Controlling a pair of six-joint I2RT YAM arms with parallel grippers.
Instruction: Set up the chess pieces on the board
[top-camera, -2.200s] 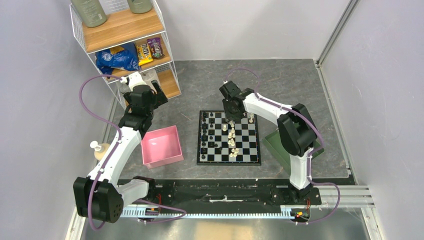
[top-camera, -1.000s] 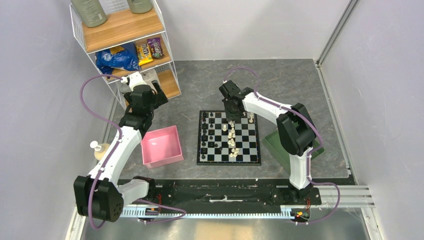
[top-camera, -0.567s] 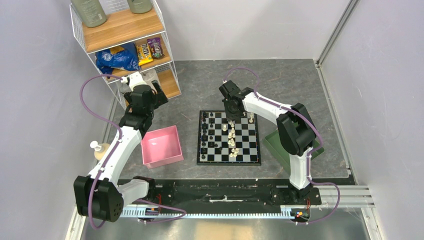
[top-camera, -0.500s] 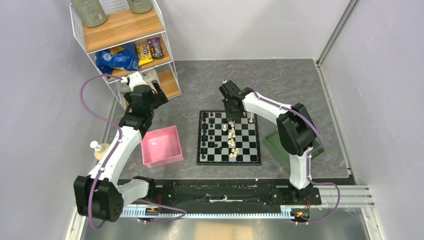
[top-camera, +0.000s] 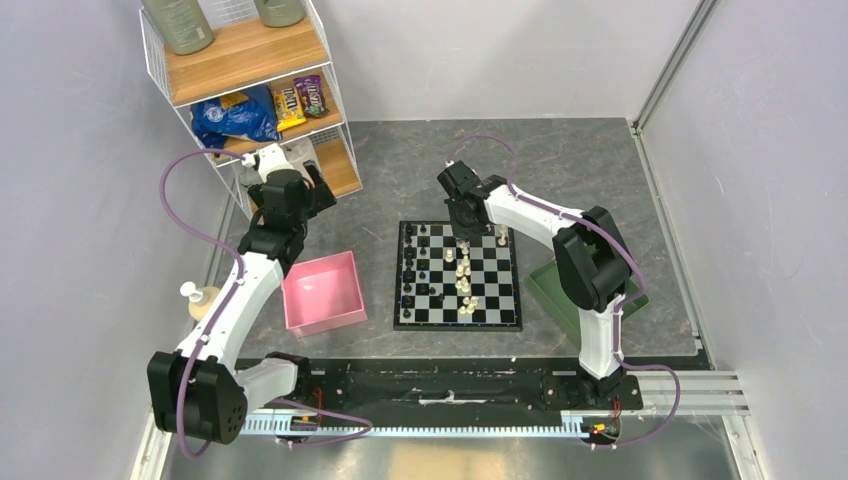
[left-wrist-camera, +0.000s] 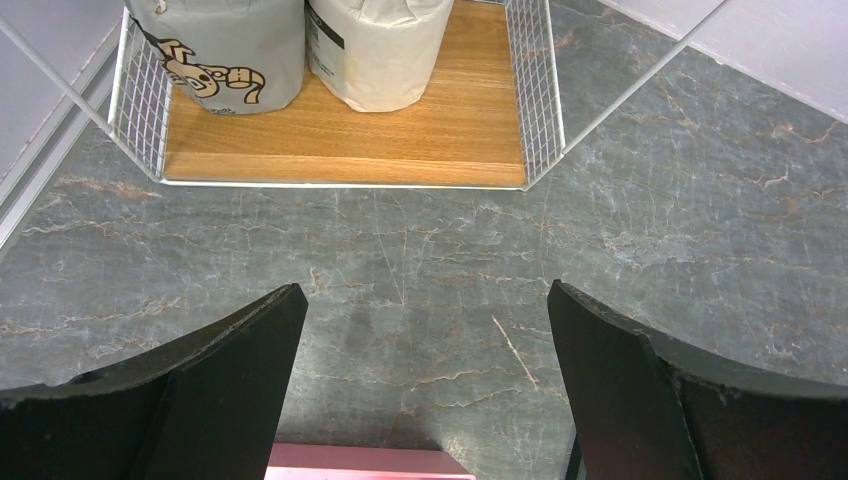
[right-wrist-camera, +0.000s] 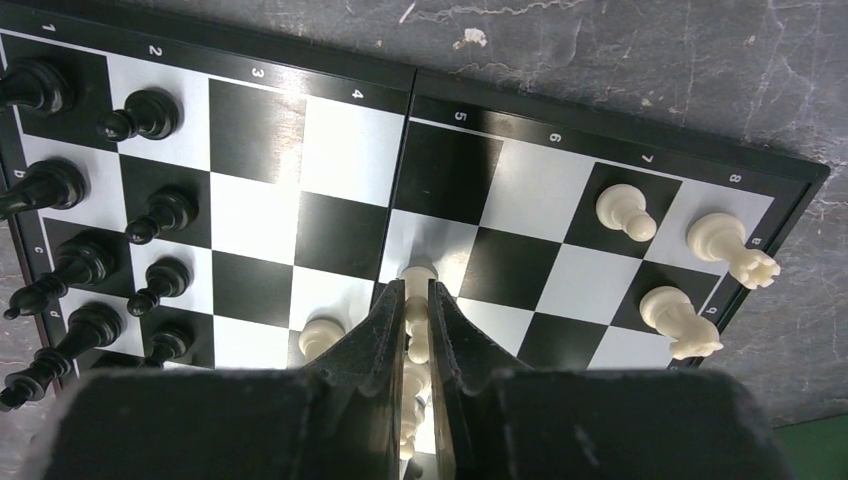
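Observation:
The board (top-camera: 457, 326) lies at the table's middle, with black chess pieces (top-camera: 410, 265) along its left columns and white ones (top-camera: 464, 283) in a line down its centre. My right gripper (top-camera: 463, 238) reaches over the board's far end. In the right wrist view its fingers (right-wrist-camera: 385, 325) are shut on a white chess piece (right-wrist-camera: 418, 275) standing on a white square. Another white pawn (right-wrist-camera: 320, 335) stands just left of the fingers. Black pieces (right-wrist-camera: 150, 115) fill the left ranks, and three white ones (right-wrist-camera: 625, 210) stand at the right. My left gripper (left-wrist-camera: 425, 300) hangs open over bare table, holding nothing.
A pink tray (top-camera: 295, 300) sits left of the board, its edge under my left gripper (left-wrist-camera: 365, 462). A green tray (top-camera: 560, 285) lies right of the board, partly behind the right arm. A wire shelf (top-camera: 250, 90) with snacks stands far left; a pump bottle (top-camera: 200, 298) is near the left arm.
My right gripper's jaws have narrowed onto the white piece. Neither arm has visibly shifted.

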